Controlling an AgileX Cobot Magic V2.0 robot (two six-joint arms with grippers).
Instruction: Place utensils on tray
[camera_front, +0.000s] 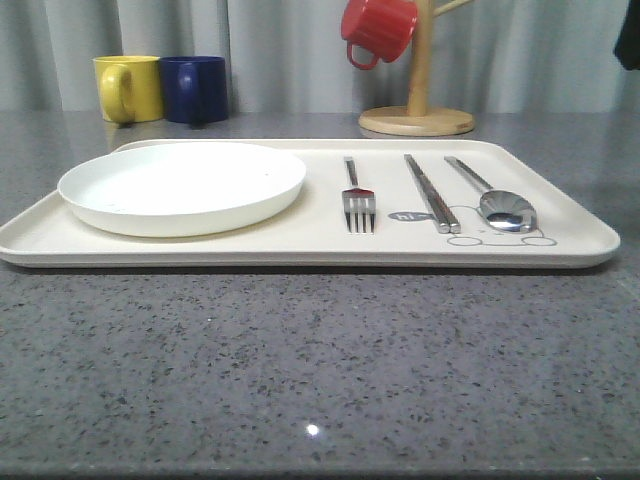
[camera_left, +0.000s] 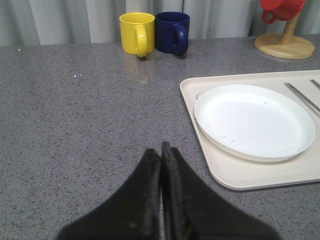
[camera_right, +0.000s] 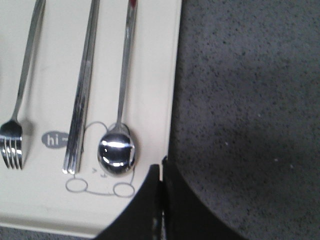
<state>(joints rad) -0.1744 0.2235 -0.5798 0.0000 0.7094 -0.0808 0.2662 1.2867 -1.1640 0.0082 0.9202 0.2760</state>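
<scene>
The cream tray (camera_front: 300, 243) lies across the grey table. On it sit a white plate (camera_front: 182, 185) at the left, then a fork (camera_front: 358, 197), a pair of chopsticks (camera_front: 431, 192) and a spoon (camera_front: 495, 197) at the right. In the right wrist view the fork (camera_right: 20, 90), chopsticks (camera_right: 84, 85) and spoon (camera_right: 120, 115) lie side by side, and my right gripper (camera_right: 161, 167) is shut and empty over the tray's right rim (camera_right: 172, 100). My left gripper (camera_left: 160, 150) is shut and empty over bare table, left of the tray (camera_left: 240, 172) and plate (camera_left: 254, 120).
A yellow mug (camera_front: 128, 88) and a dark blue mug (camera_front: 194, 88) stand behind the tray at the back left. A wooden mug stand (camera_front: 418, 110) with a red mug (camera_front: 378, 30) hanging on it stands at the back right. Grey speckled tabletop (camera_front: 320, 370) spreads in front.
</scene>
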